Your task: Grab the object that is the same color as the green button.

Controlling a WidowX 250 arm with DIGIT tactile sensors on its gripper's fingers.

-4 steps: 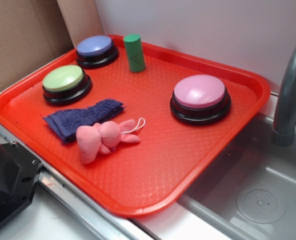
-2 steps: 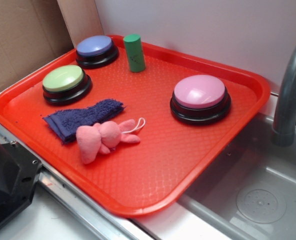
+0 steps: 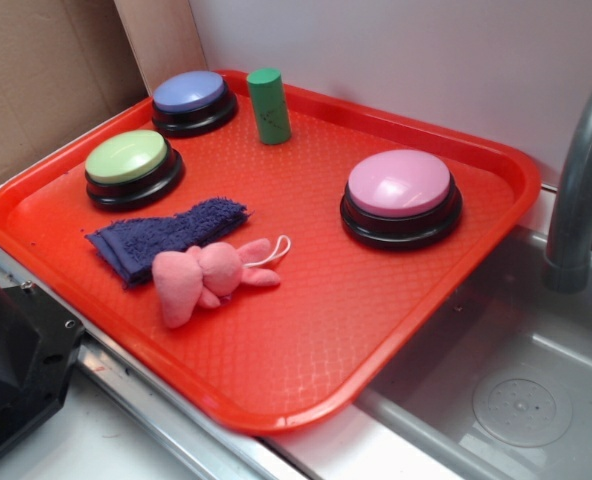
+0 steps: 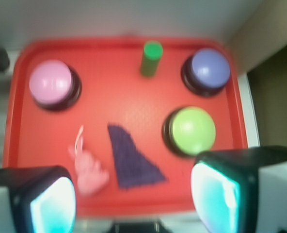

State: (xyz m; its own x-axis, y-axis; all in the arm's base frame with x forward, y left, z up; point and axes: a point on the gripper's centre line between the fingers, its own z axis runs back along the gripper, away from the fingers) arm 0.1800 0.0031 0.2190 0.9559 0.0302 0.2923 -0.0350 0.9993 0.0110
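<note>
Standing upright, long axis vertical, the dark-green cylinder block (image 3: 268, 105) sits at the far edge of the red tray (image 3: 306, 330), just beside the blue button (image 3: 192, 101) and apart from the lime-green button (image 3: 131, 167). Gripper (image 4: 134, 199) hovers high above, jaws spread wide and empty. Nothing has shifted since the earlier frames.

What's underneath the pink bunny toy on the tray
The pink bunny lies beside the blue cloth, directly on the red tray.
</note>
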